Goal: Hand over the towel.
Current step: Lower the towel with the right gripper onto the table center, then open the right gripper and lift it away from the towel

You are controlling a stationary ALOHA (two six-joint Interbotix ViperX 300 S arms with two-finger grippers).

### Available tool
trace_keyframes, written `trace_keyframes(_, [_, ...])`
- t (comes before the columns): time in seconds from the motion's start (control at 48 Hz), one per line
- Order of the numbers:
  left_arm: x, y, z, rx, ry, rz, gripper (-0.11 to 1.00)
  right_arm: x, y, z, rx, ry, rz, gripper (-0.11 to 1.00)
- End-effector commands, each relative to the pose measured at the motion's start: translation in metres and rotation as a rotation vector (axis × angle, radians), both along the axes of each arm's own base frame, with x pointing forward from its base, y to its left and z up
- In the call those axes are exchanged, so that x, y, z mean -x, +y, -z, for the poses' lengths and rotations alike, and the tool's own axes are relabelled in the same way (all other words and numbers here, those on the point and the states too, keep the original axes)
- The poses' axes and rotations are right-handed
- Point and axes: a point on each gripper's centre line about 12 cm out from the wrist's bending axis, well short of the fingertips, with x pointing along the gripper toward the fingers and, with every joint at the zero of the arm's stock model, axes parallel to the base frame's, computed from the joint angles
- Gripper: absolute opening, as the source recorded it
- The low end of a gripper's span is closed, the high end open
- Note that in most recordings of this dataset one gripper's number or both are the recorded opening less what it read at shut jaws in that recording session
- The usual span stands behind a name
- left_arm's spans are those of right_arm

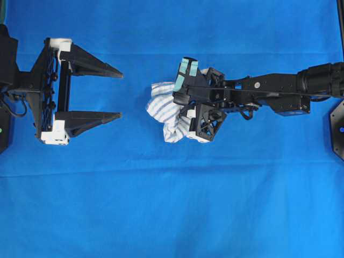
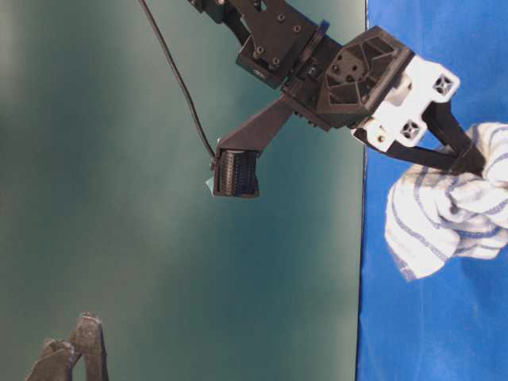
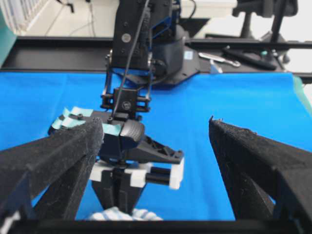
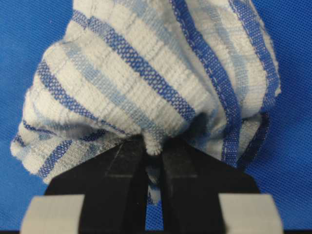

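towel (image 1: 165, 115): lying bunched mid-table, resting on the cloth (image 1: 172, 215), between the two grippers.
handling: looking light, soft, limp; likely sagging and swinging, not slipping.
right gripper (image 4: 154, 146): pinching a fold of towel, jaws nearly closed.
left gripper (image 1: 119, 92): waiting at left, jaws spread wide, holding nothing.
hold point: probably the loose bunch facing left, away from the pinch.
obstruction: nothing lying in the gap between the grippers.

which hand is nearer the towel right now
Right. The right hand is shut on the towel, holding it. The left hand is open, off to the towel's left in the overhead view, not touching it.
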Motion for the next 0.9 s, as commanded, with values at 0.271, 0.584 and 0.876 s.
trace_keyframes(0.271, [0.000,0.001,-0.006,0.003,-0.018,-0.002,0.93,0.003,0.000,-0.052,0.012,-0.114,0.003,0.71])
trace_keyframes(0.584, [0.000,0.000,-0.006,0.005,-0.018,-0.001,0.93,0.043,0.006,-0.138,0.053,-0.368,-0.012,0.71])
trace_keyframes(0.876, [0.000,0.000,-0.005,0.003,-0.014,-0.001,0.93,0.103,0.015,-0.184,0.100,-0.700,-0.032,0.71])
